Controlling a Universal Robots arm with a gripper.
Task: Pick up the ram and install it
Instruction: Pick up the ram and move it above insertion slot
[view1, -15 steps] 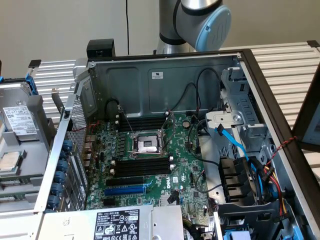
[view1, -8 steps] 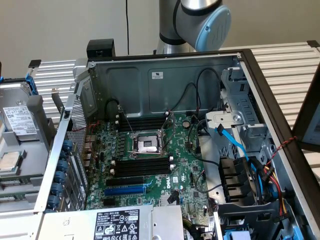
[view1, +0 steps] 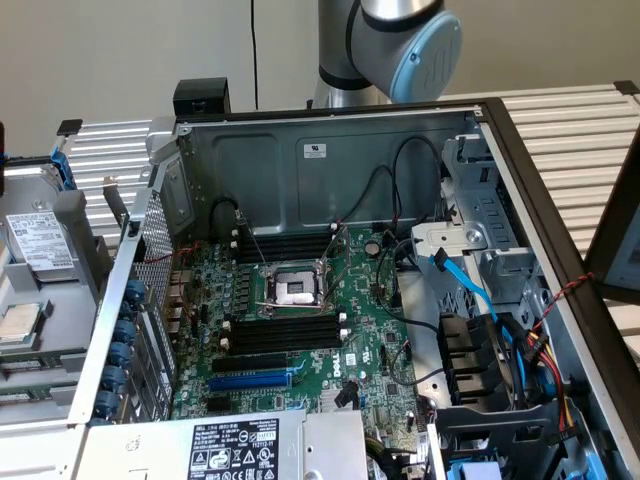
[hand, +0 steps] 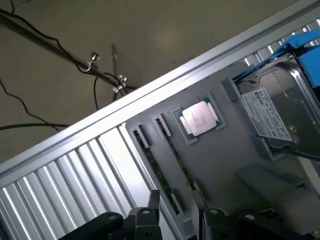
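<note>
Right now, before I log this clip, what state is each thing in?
ram: standing in a slot of the grey tray, not picked up.
second ram stick: likewise slotted in the tray.
end effector: open, empty, over the tray.
CPU: lying in its tray pocket.
hard drive: in the tray, blue bracket attached.
computer case: side open.
memory slots: empty.
</note>
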